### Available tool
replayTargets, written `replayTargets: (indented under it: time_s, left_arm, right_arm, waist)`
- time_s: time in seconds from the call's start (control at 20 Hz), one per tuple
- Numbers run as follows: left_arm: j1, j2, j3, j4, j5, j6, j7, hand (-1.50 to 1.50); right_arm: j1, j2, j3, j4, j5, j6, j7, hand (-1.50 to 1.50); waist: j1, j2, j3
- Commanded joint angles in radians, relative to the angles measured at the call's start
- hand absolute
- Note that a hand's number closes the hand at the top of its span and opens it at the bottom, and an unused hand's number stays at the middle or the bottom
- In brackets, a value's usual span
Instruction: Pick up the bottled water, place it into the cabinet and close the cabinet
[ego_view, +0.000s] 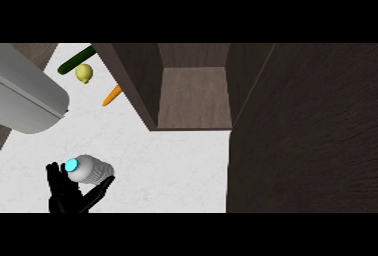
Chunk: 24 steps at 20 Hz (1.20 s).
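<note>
The bottled water, a clear ribbed bottle with a cyan cap, shows low at the left, tilted with its cap toward the upper left. My left hand rises from the lower edge and cups it, fingers on its left and thumb under its right side. The bottle hides part of the palm. The cabinet stands open beyond it, dark brown with a bare shelf inside. Its open door fills the right side of the view. My right hand is out of sight.
A large grey rounded object stands at the upper left, close to the view. On the white counter behind it lie a cucumber, a lemon and a carrot, left of the cabinet's side wall.
</note>
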<state>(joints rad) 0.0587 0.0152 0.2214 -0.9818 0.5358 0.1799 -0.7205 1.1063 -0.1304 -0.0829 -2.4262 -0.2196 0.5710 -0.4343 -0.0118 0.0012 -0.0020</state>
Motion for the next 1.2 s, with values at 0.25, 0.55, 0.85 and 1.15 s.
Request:
replayTargets:
  time_s: [0.25,0.55,0.85,1.15]
  left_arm:
    - [-0.079,0.013,0.051,0.137,0.074,-0.178,-0.101,-1.50]
    - [-0.158,-0.003,0.047,0.137,0.089,-0.145,-0.079,1.50]
    - [-0.217,0.002,0.059,0.169,0.097,-0.124,-0.094,1.50]
    - [-0.267,0.063,-0.161,0.218,-0.077,-0.378,-0.046,1.50]
  right_arm:
    - [0.073,0.011,-0.004,-0.232,-0.100,-0.013,0.101,-1.50]
    - [0.049,0.004,-0.057,-0.155,-0.095,0.022,0.039,-1.50]
    - [0.066,0.009,-0.065,-0.174,-0.109,0.038,0.040,-1.50]
    - [0.013,0.005,-0.046,-0.085,-0.044,0.034,-0.022,-1.50]
  waist:
    - [0.003,0.002,-0.001]
    - [0.001,-0.002,0.001]
    - [-0.004,-0.002,0.001]
    - [-0.024,0.000,0.000]
